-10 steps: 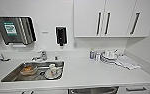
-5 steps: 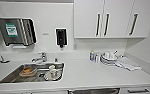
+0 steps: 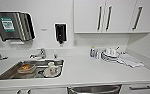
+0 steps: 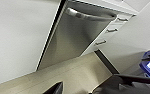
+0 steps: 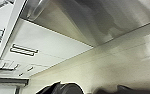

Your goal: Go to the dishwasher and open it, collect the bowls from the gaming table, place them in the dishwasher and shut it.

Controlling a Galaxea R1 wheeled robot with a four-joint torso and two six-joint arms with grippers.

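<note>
Brushed-steel dishwasher (bar handle, door shut) under smooth white counter.

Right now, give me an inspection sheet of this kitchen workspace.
Surface: white counter, bare in the middle.
Job's things: dishwasher under the counter, steel front shut, bar handle untouched; bowls and gaming table nothing seen.
Clutter: dishes in the sink; white dishes, bottle and cloth at the right.
End effectors: fingers not readable.
Cables: nothing seen.
Surroundings: wall cabinets, towel dispenser, soap dispenser.
</note>
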